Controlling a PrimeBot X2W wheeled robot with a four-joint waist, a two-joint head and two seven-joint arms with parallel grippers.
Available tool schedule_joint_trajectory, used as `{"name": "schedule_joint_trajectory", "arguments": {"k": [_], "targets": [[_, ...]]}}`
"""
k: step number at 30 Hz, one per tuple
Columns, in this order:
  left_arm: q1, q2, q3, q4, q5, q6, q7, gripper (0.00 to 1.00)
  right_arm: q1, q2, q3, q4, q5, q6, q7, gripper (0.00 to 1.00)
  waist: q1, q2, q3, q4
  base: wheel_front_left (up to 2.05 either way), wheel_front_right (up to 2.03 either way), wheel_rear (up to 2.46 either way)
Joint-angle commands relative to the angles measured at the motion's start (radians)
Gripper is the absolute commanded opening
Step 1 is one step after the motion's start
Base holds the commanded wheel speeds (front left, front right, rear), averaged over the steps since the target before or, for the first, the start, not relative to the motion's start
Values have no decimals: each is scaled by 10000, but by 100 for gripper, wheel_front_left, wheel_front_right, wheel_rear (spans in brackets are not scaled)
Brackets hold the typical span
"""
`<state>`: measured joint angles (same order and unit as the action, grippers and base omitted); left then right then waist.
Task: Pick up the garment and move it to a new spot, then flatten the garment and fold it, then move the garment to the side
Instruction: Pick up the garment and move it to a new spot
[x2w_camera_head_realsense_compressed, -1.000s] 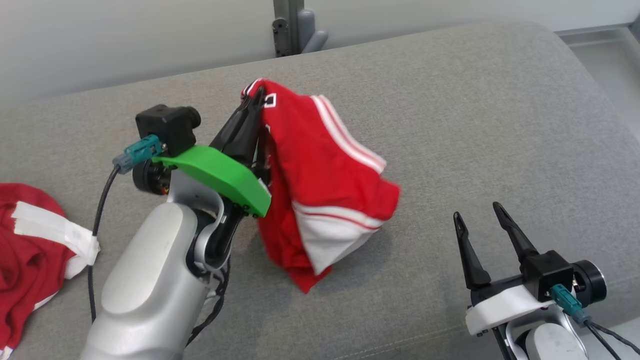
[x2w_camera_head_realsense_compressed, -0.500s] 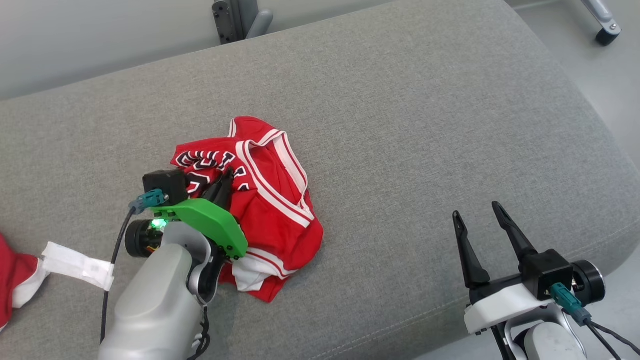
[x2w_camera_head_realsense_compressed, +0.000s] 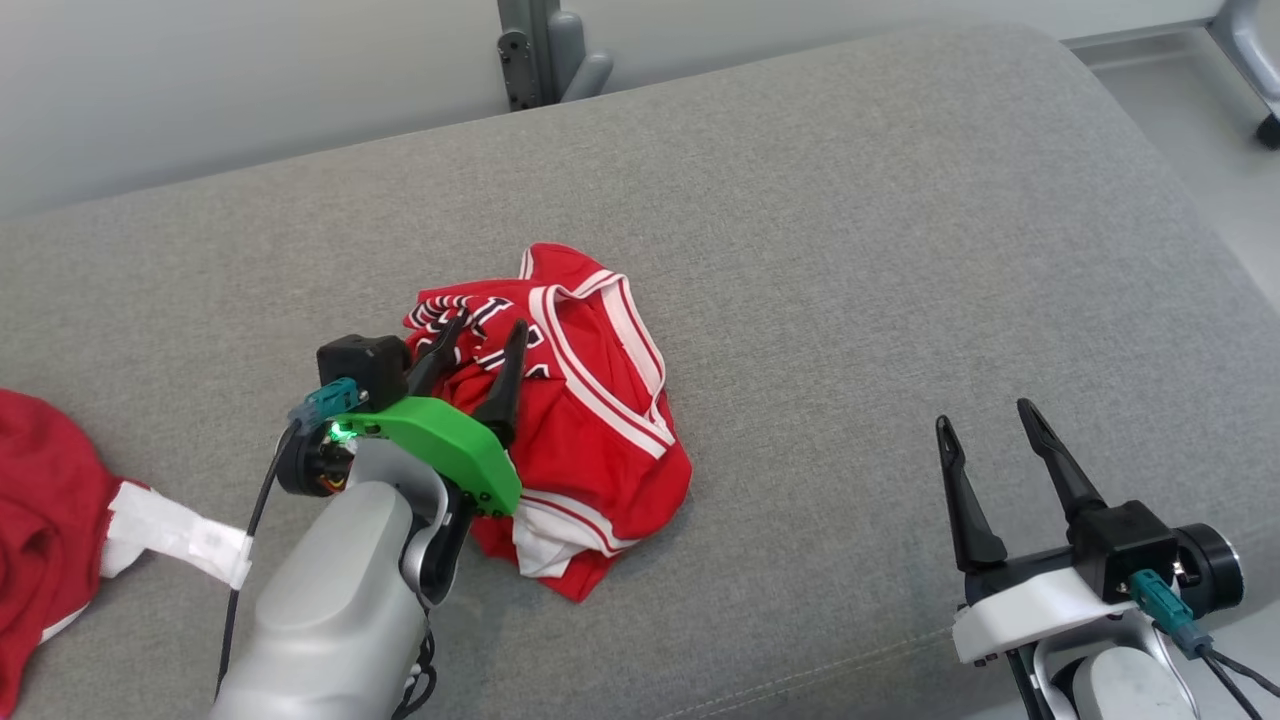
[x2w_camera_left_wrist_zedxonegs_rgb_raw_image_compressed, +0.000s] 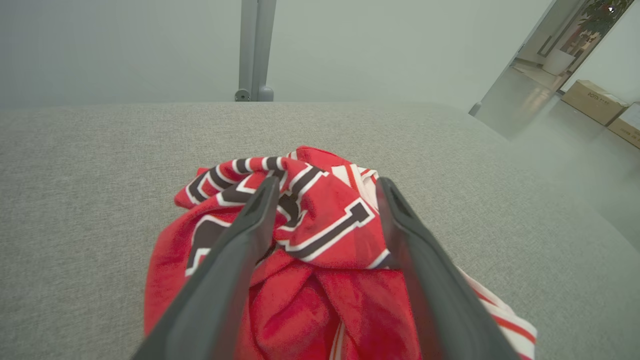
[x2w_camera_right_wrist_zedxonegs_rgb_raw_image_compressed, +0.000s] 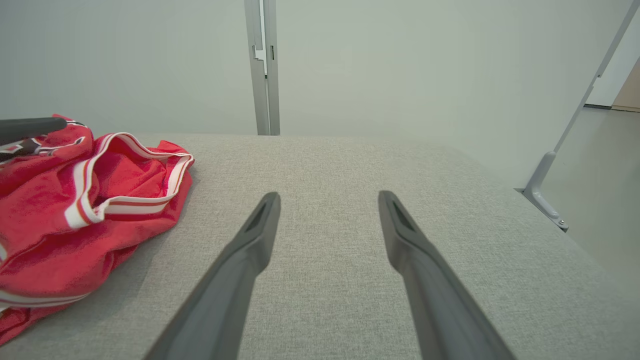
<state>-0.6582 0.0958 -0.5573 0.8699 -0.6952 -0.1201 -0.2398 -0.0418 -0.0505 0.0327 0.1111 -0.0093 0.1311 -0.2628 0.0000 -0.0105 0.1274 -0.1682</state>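
Observation:
The garment (x2w_camera_head_realsense_compressed: 590, 420) is a red jersey with white trim and black lettering, lying crumpled in a heap on the grey cushion (x2w_camera_head_realsense_compressed: 850, 250). My left gripper (x2w_camera_head_realsense_compressed: 488, 334) is open just over its left part, fingers spread apart with the lettered folds (x2w_camera_left_wrist_zedxonegs_rgb_raw_image_compressed: 320, 210) bunched between them, nothing clamped. In the left wrist view both fingers (x2w_camera_left_wrist_zedxonegs_rgb_raw_image_compressed: 240, 250) straddle the heap. My right gripper (x2w_camera_head_realsense_compressed: 985, 418) hovers open and empty at the lower right, well clear of the garment (x2w_camera_right_wrist_zedxonegs_rgb_raw_image_compressed: 75, 200), which lies to its left in the right wrist view.
Another red and white cloth (x2w_camera_head_realsense_compressed: 60, 520) lies at the cushion's far left edge. A grey metal post (x2w_camera_head_realsense_compressed: 540, 55) stands behind the cushion. The cushion's right end drops off to the floor (x2w_camera_head_realsense_compressed: 1200, 130).
The left gripper lowered the hanging garment onto the cushion, then opened and let it go. The head camera shifted between frames. The right gripper stayed open.

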Motion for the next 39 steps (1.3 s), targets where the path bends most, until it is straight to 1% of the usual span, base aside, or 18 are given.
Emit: {"name": "schedule_joint_trajectory", "arguments": {"k": [1, 4, 6, 8, 10, 13, 14, 17, 19, 21, 22, 24, 26, 28, 31, 34, 39], "targets": [[318, 147, 80, -244, -4, 0, -100, 100, 119, -6, -79, -134, -76, -5, -31, 100, 0, 105, -337, 382, 0, 0, 0], [836, 486, 223, -1200, 325, 313, -223, 100, 254, -104, -250, -417, -194, -5, -33, 100, 0, 105, -583, 721, 0, 0, 0], [1335, 709, 443, -2014, 625, 654, -255, 100, 303, -180, -379, -627, -256, -5, -31, 100, 0, 105, -703, 954, 0, 0, 0], [1966, 920, 724, -2972, 901, 953, -256, 100, 377, -246, -529, -804, -286, -6, -31, 100, 0, 105, -805, 1194, 0, 0, 0], [2680, 1111, 997, -3784, 1262, 1159, -249, 100, 472, -331, -673, -949, -329, -5, -31, 100, 0, 105, -928, 1436, 0, 0, 0], [3309, 1291, 1206, -4455, 1563, 1326, -240, 100, 552, -402, -807, -1040, -341, -6, -31, 100, 0, 105, -1046, 1670, 0, 0, 0], [3911, 1399, 1443, -4955, 1812, 1430, -242, 100, 634, -454, -916, -1066, -367, -5, -31, 100, 0, 105, -1138, 1869, 0, 0, 0], [4713, 1600, 1768, -5447, 2193, 1445, -243, 100, 738, -486, -1029, -1036, -405, -5, -31, 100, 0, 105, -1248, 2116, 0, 0, 0], [5128, 1680, 2086, -5752, 2414, 1364, -243, 100, 770, -493, -1030, -966, -415, -6, -31, 100, 0, 105, -1284, 2221, 0, 0, 0], [5611, 1563, 2522, -5999, 2329, 1288, -244, 100, 800, -491, -1001, -853, -409, -5, -31, 100, 0, 105, -1320, 2295, 0, 0, 0], [5798, 1593, 2715, -6135, 2506, 1258, -244, 100, 827, -490, -994, -795, -413, -6, -31, 100, 0, 105, -1342, 2330, 0, 0, 0], [6202, 1459, 3176, -6384, 2629, 1209, -244, 100, 890, -455, -999, -654, -370, -5, -31, 100, 0, 105, -1376, 2393, 0, 0, 0], [6579, 1422, 3594, -6598, 2981, 1083, -245, 100, 975, -425, -969, -482, -365, -7, -31, 100, 0, 105, -1393, 2425, 0, 0, 0], [6944, 1218, 4056, -6709, 3130, 1006, -245, 100, 1047, -390, -949, -282, -347, -7, -31, 100, 0, 105, -1413, 2423, 0, 0, 0], [7396, 1009, 4601, -6838, 3565, 736, -245, 100, 1160, -324, -891, -33, -323, -7, -31, 100, 0, 105, -1459, 2376, 0, 0, 0], [7739, 758, 5073, -6823, 3834, 465, -245, 100, 1253, -251, -879, 123, -326, -5, -31, 100, 0, 105, -1490, 2302, 0, 0, 0], [7936, 416, 5643, -6861, 4273, 150, -245, 100, 1303, -160, -840, 188, -334, -7, -31, 100, 0, 105, -1494, 2181, 0, 0, 0]]}}
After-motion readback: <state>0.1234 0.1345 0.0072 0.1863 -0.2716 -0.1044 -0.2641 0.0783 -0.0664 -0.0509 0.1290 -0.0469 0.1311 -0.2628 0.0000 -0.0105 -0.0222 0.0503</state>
